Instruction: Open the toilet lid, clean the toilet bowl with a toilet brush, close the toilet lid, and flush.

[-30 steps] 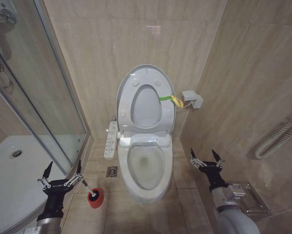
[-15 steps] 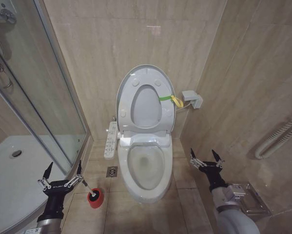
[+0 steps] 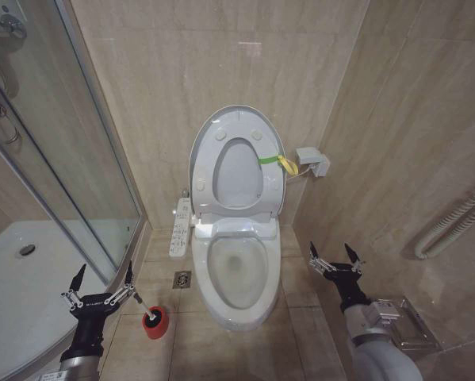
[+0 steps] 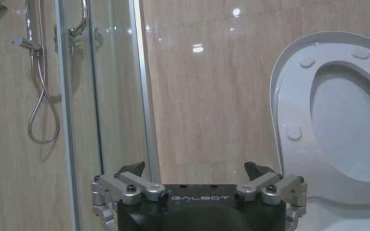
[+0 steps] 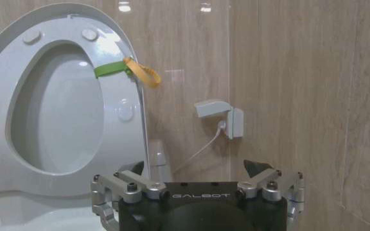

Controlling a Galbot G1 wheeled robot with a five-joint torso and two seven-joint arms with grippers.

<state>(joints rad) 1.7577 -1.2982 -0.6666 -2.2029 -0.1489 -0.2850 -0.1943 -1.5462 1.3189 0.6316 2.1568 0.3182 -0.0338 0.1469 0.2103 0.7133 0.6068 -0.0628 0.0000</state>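
Observation:
The toilet lid point(image 3: 237, 173) stands raised against the back wall, with the seat ring point(image 3: 204, 159) up in front of it and a green-yellow band point(image 3: 273, 161) on one side. Below them the white toilet bowl point(image 3: 239, 274) is uncovered. The toilet brush point(image 3: 139, 303) stands in its red holder point(image 3: 155, 321) on the floor left of the bowl. My left gripper point(image 3: 105, 270) hangs open just left of the brush, holding nothing. On the other side of the bowl, my right gripper point(image 3: 330, 249) is open too. The wrist views show the left gripper point(image 4: 194, 168) and right gripper point(image 5: 194, 166) facing the raised lid point(image 5: 56, 115).
A glass shower door point(image 3: 78, 159) and white shower tray point(image 3: 15, 270) close off the left. A control panel point(image 3: 180, 228) and floor drain point(image 3: 181, 279) lie left of the bowl. A wall socket point(image 3: 312, 162), a hose point(image 3: 451, 226) and a metal rack point(image 3: 407, 325) are on the right.

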